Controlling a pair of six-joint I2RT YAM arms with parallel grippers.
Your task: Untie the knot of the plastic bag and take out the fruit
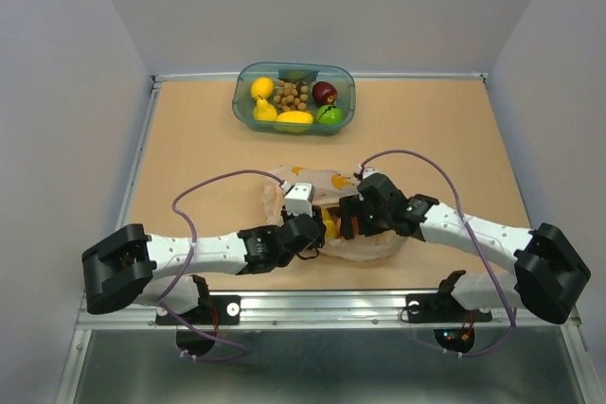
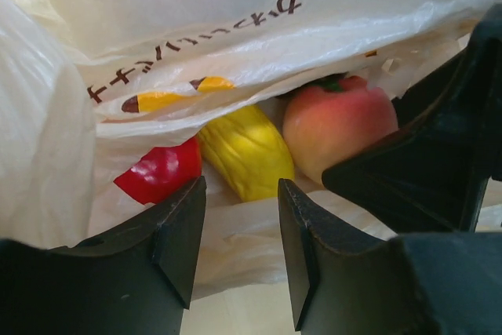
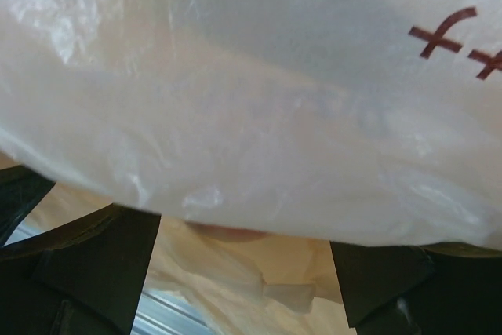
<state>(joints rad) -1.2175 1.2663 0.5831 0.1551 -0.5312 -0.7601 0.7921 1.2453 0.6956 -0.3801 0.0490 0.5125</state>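
The plastic bag (image 1: 322, 182) lies crumpled at the table's middle, between my two arms. In the left wrist view its mouth (image 2: 235, 60) gapes, and fruit shows inside: a pink peach (image 2: 337, 127), a yellow fruit (image 2: 247, 151) and a shiny red one (image 2: 161, 172). My left gripper (image 2: 241, 225) stands open at the mouth, with the bag's lower film lying loose between its fingers. A black finger (image 2: 423, 170) of the right gripper reaches in beside the peach. My right gripper (image 3: 247, 233) is open wide under the bag's film (image 3: 251, 100), which drapes over its fingertips. The knot is out of view.
A teal tub (image 1: 244, 101) stands at the back centre, holding yellow fruits, a brown cluster of small balls, a dark red apple and a green apple. Purple cables loop over both arms. Grey walls close in the table on three sides.
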